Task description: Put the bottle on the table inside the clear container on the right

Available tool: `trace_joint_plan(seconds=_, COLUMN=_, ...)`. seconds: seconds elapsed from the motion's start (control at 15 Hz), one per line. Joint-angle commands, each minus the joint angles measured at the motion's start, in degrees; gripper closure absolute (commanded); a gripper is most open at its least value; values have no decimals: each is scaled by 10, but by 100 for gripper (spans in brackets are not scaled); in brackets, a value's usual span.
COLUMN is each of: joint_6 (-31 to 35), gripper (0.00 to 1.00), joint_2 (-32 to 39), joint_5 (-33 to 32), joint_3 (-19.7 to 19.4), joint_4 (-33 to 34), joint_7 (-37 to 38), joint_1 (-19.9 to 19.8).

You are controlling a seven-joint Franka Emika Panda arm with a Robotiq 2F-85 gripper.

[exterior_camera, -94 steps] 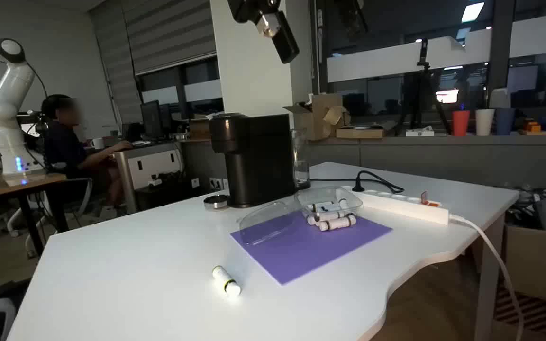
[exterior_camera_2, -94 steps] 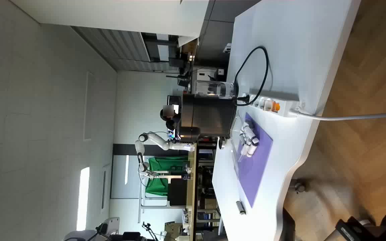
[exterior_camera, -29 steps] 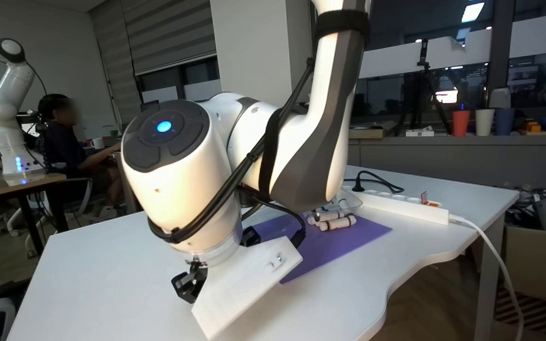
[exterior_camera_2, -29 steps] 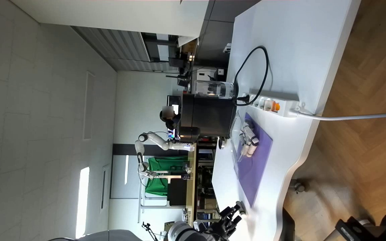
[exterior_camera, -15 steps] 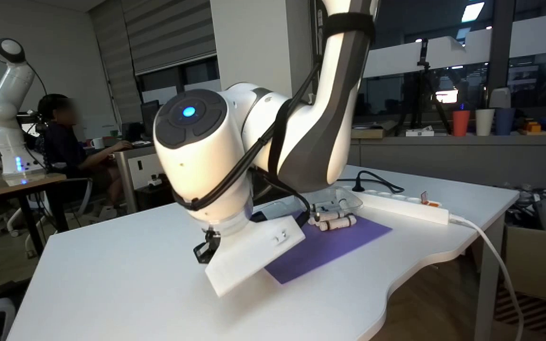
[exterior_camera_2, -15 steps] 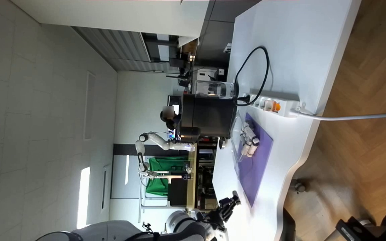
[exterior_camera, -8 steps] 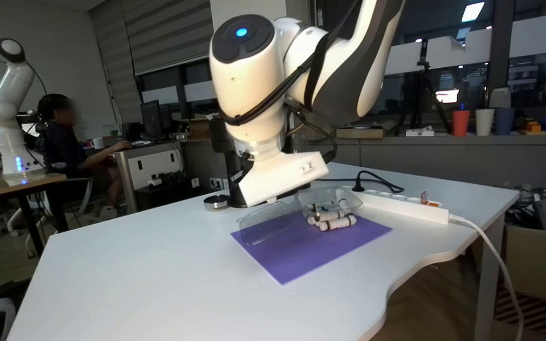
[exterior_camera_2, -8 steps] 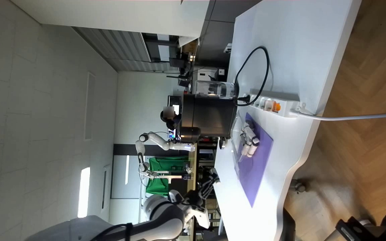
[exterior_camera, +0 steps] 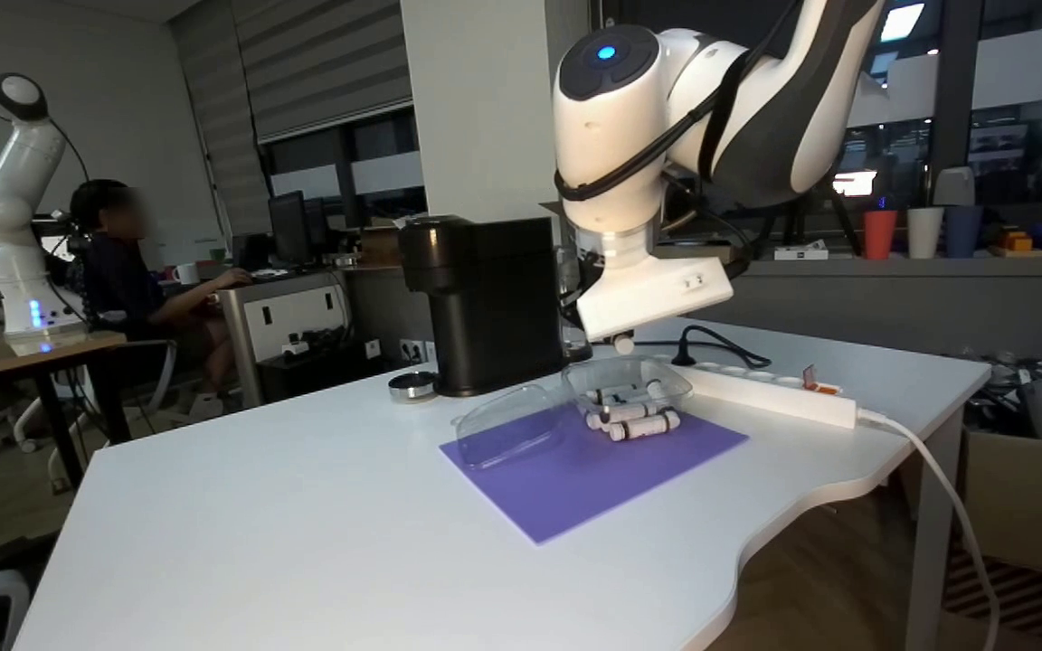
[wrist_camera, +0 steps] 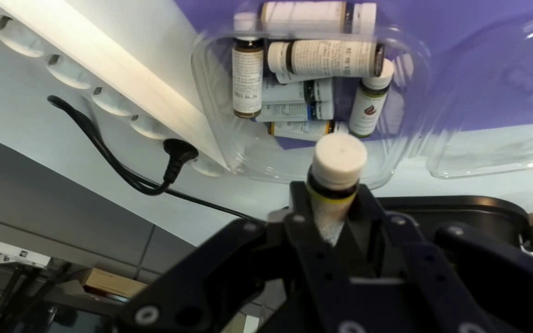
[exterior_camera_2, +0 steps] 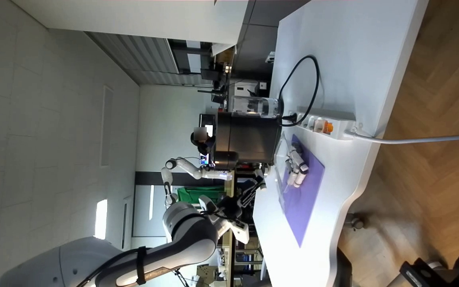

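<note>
My gripper (wrist_camera: 333,199) is shut on the bottle (wrist_camera: 339,162), its white cap pointing away from the fingers and a yellow ring below it. In an exterior view, the bottle's cap end (exterior_camera: 623,344) hangs in the air above the clear container (exterior_camera: 593,372); a white block on the wrist hides most of the fingers. Several similar bottles (wrist_camera: 331,58) lie in the clear container, which sits on the purple mat (exterior_camera: 566,493). The wrist view has the held bottle overlapping the container's rim (wrist_camera: 266,173). The white table (exterior_camera: 286,524) spreads underneath.
A second clear plastic piece (exterior_camera: 507,427) lies beside the container. Behind it stands the tall black machine (exterior_camera: 494,303) with a round metal dish (exterior_camera: 412,387) nearby. A white power strip (exterior_camera: 765,398) with a black plug (wrist_camera: 179,150) runs along the container's other side.
The bottle has left its spot on the bare table, gripped and lifted. Over the last second my arm has risen and swung across toward the clear container, carrying the bottle.
</note>
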Motion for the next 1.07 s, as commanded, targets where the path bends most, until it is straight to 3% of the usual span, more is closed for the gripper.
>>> trace_joint_plan(seconds=0.0, joint_6=1, gripper=73, joint_2=1, joint_5=0, joint_3=0, joint_4=0, joint_7=0, joint_1=-2)
trace_joint_plan(seconds=0.4, joint_6=1, gripper=73, joint_2=1, joint_5=8, joint_3=1, joint_4=0, joint_7=0, joint_1=3)
trace_joint_plan(seconds=0.47, joint_6=1, gripper=93, joint_2=1, joint_5=8, joint_3=1, joint_4=0, joint_7=0, joint_1=3)
trace_joint_plan(seconds=0.93, joint_6=26, gripper=93, joint_2=72, joint_5=17, joint_3=-10, joint_4=87, joint_7=-20, joint_1=-21)
trace_joint_plan(seconds=1.0, joint_6=40, gripper=48, joint_2=85, joint_5=9, joint_3=-9, joint_4=104, joint_7=-16, joint_1=-26)
